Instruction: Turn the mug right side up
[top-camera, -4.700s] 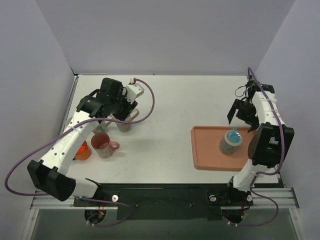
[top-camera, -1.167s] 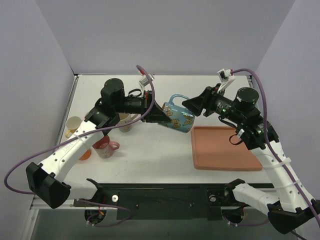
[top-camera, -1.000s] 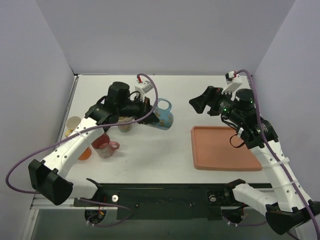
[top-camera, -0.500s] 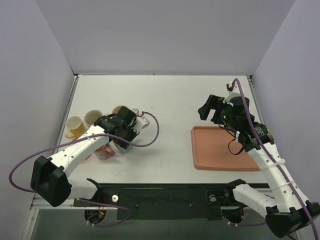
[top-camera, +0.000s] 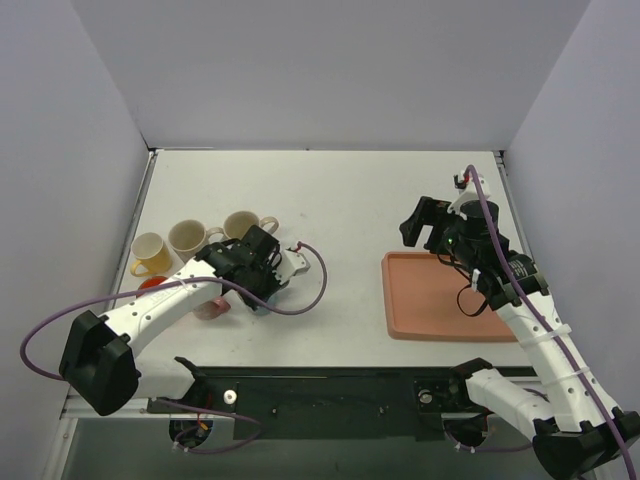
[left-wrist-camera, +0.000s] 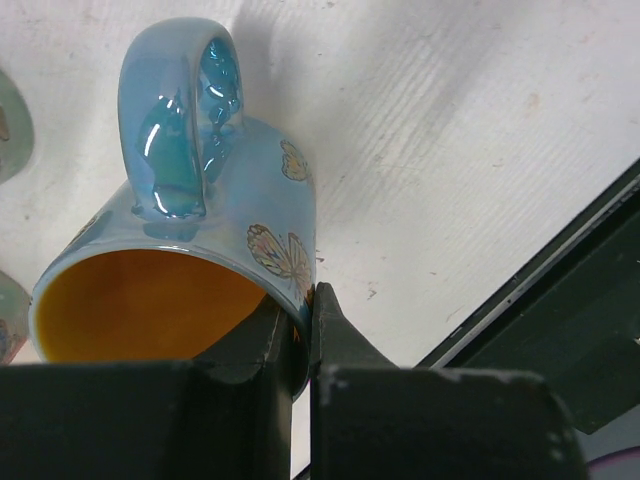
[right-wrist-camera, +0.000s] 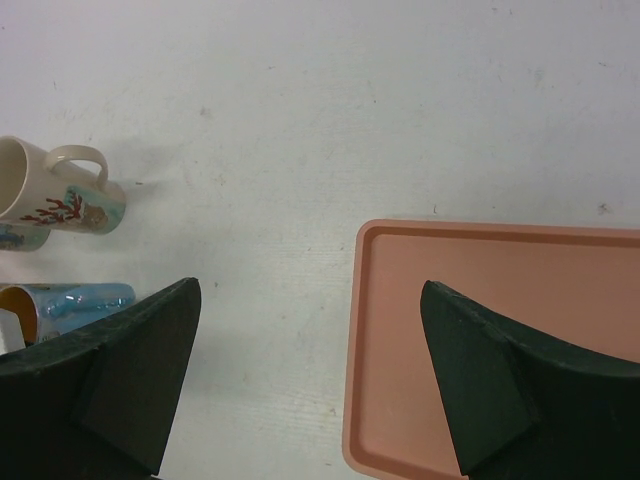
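Jaws: left gripper (left-wrist-camera: 305, 305) is clenched on blue mug (left-wrist-camera: 230, 190) rim, left side; right gripper (right-wrist-camera: 310, 372) is held spread near tray (right-wrist-camera: 520, 300).

Blue glazed ceramic mug (left-wrist-camera: 215, 190): high gloss, pearly sheen on the handle, sharp highlights; butterfly prints under the glaze; inside orange-yellow, smooth, duller.
White surface (left-wrist-camera: 470, 130): matt, faintly grainy, small dark specks and scuffs.
Left hand (left-wrist-camera: 308, 315): fingers (left-wrist-camera: 240, 400) black, matt, hard plastic by the look; edges worn pale and chipped.
Right hand (right-wrist-camera: 310, 292): fingers (right-wrist-camera: 470, 380) the same matt black, finely textured.
Salmon-pink plastic tray (right-wrist-camera: 520, 300): smooth, low satin sheen, moulded rim.
Cream ceramic mug with red coral print (right-wrist-camera: 70, 200): glazed, soft shine.
White plastic arm shells (top-camera: 150, 308): smooth, slight gloss; joints black, matt.
Silver metal rail (top-camera: 585, 395) at the near edge: pale grey, dull shine.
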